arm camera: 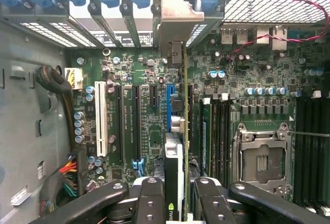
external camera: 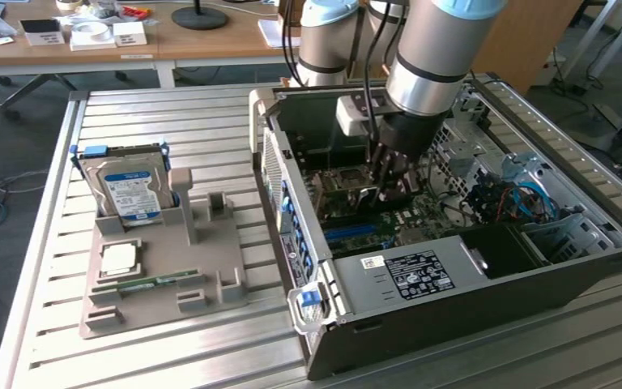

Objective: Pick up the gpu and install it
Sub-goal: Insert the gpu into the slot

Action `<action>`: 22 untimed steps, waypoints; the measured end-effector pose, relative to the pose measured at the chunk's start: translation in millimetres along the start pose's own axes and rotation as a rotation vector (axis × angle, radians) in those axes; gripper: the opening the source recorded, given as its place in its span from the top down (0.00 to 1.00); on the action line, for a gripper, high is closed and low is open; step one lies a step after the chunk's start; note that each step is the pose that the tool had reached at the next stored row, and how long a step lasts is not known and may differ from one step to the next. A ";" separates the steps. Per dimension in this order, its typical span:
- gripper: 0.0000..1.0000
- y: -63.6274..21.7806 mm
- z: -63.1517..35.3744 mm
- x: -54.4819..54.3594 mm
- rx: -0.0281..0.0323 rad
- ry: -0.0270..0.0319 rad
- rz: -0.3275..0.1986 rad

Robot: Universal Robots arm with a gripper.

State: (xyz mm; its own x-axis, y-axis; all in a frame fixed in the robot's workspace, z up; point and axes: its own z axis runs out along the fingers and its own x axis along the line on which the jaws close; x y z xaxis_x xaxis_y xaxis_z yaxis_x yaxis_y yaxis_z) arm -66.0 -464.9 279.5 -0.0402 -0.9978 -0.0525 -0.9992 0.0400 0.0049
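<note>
Wrist view: the gripper is clamped on the gpu, its fingers pressing either face of the card, which stands edge-on over the motherboard just beside a blue slot. Exterior view, centre of the frame: the gripper reaches down inside the open computer case

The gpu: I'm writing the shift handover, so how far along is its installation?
Done: the gpu is picked up and inside the computer case. In hand: the gripper is closed on it, holding it edge-on over the motherboard slots, bracket toward the rear openings. Left: whether it sits in a slot cannot be told, and it is not yet released.
</note>
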 end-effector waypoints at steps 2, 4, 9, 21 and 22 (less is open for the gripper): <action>0.73 0.1 0.0 0.0 -0.0001 0.0004 0.000; 0.73 0.8 0.3 0.0 0.0002 0.0001 0.000; 0.73 1.8 3.1 0.2 0.0006 -0.0001 0.000; 0.73 4.4 7.7 0.5 0.0008 -0.0003 0.000; 0.73 4.7 7.7 0.5 0.0007 -0.0002 0.000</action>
State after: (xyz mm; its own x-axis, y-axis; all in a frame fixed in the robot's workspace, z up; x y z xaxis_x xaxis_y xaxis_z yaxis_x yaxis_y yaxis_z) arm -70.7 -464.9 271.8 -0.0402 -0.9978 -0.0528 -0.9992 0.0401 0.0042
